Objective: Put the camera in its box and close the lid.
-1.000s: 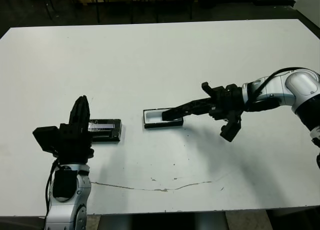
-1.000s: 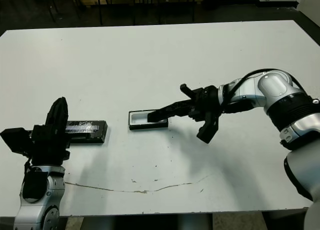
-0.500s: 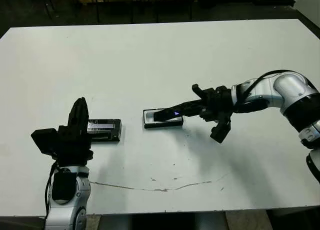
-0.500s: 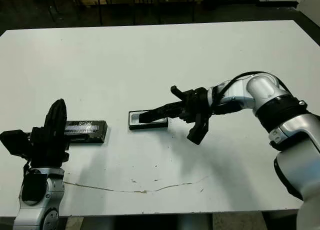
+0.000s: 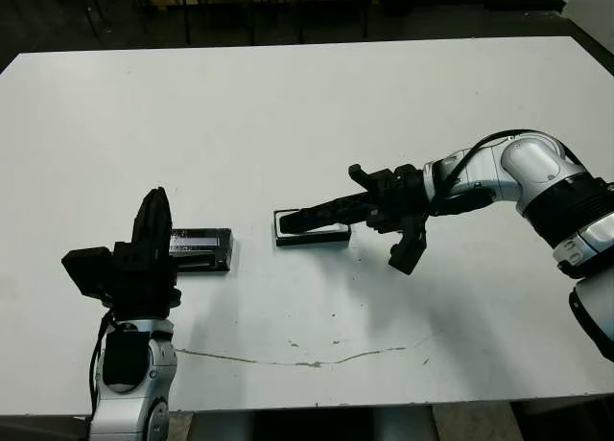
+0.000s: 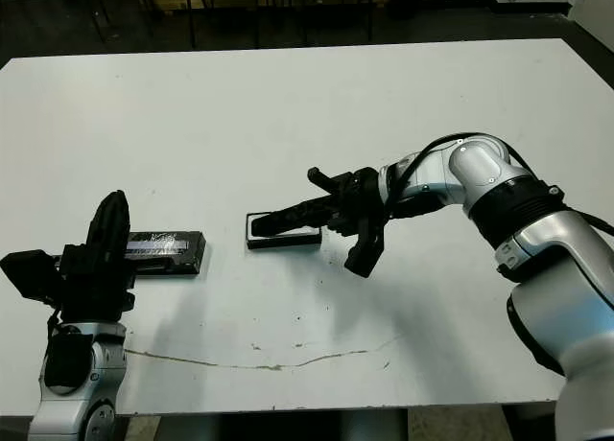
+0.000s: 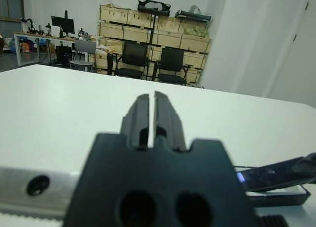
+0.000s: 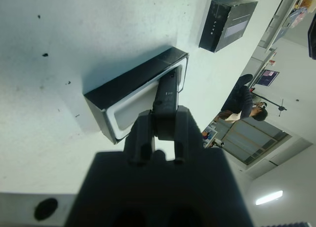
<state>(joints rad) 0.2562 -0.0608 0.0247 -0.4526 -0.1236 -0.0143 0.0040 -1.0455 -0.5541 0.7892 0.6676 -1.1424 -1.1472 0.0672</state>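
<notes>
White table (image 5: 288,105), with a thin dark crack-like line near its front edge, mostly bare. Right arm (image 5: 518,173) reaching in from the right edge of the head views, white shell cut off at the frame, black forearm stretched toward the middle of the table. Left arm (image 5: 129,364) standing at the near left, lower part cut off by the bottom edge. Left gripper (image 5: 153,216) pointing up and away, fingers pressed together with only a hairline slit between them in its wrist view, holding nothing. Right gripper (image 8: 158,133) pinching the camera (image 8: 165,101) by its near end, a finger on each side. Lid (image 5: 200,249) lying flat on the table just beyond the left gripper, silvery strip up, near edge partly hidden behind the gripper body. Box (image 5: 312,228) near the table's centre, well apart from the lid, black rim and white lining showing; in the head views mostly covered by the camera and fingers. Camera slanting down into the box, far end over the white lining; touching the lining or just above it, hard to tell. Screen not visible in the head views; small bluish glint in the left wrist view. Seated person in the far background of the right wrist view, small and blurred
</notes>
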